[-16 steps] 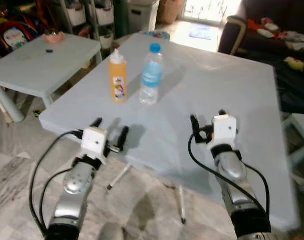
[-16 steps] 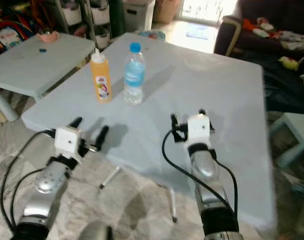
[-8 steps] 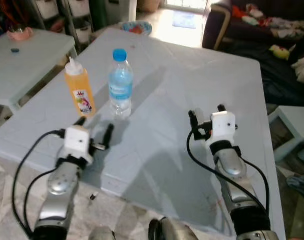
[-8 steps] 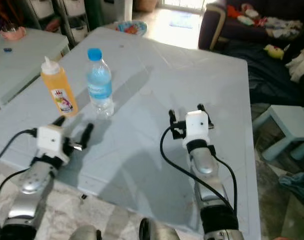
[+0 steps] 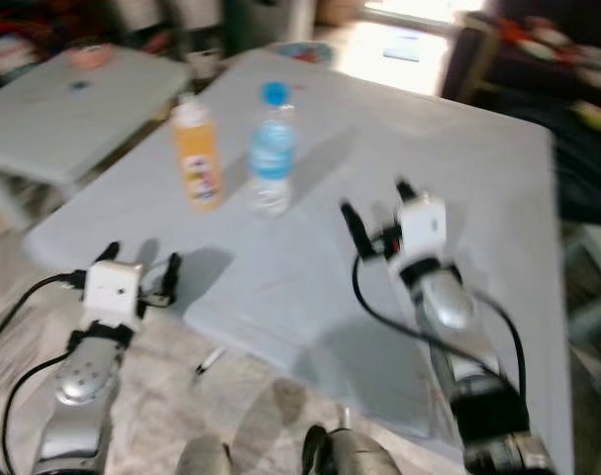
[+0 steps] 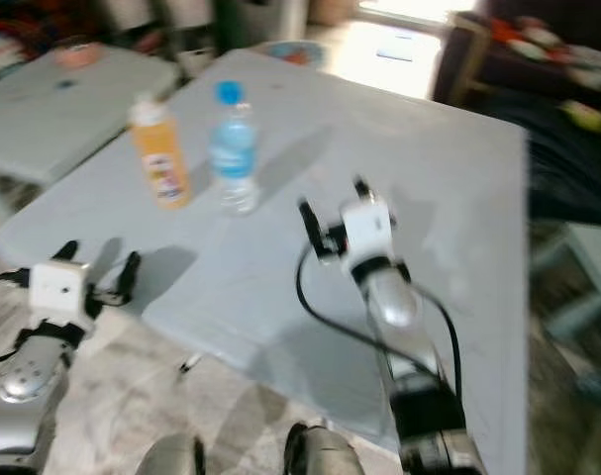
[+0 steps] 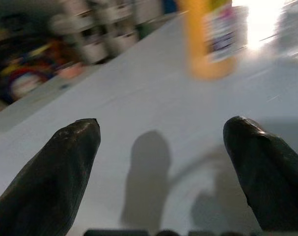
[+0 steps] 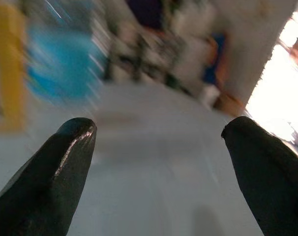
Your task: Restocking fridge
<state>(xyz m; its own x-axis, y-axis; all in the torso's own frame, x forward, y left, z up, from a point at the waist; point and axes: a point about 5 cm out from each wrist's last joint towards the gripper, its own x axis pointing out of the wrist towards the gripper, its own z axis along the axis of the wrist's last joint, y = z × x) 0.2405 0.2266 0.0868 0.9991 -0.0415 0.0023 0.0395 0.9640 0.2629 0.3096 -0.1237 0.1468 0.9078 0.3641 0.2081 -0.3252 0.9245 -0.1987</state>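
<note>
1. Pale blue-grey worktop [image 5: 458,178] spans the head views; frames are motion-blurred. A second, lower pale table [image 5: 72,109] stands off to the robot's left, with shelving and clutter behind it.
2. Orange bottle [image 5: 198,153] with a white nozzle cap stands upright on the worktop, toward its far-left part.
3. Water bottle [image 5: 272,148] with a blue cap and blue label stands upright just beside the orange bottle, on its right; whether the two touch cannot be told through the blur.
4. Left end effector [image 5: 140,269] hovers at the near-left edge of the worktop, fingers spread, holding nothing. It is well short of both bottles. The left wrist view shows the orange bottle ahead, between the two black fingertips [image 7: 65,162], and the fingers' shadows on the surface.
5. Right end effector [image 5: 374,206] is over the middle of the worktop, to the right of the water bottle and apart from it. Fingers spread, nothing held. The right wrist view shows blurred blue and orange shapes ahead, toward one finger's side.
6. Marbled floor [image 5: 23,297] shows below the worktop's near edge.
</note>
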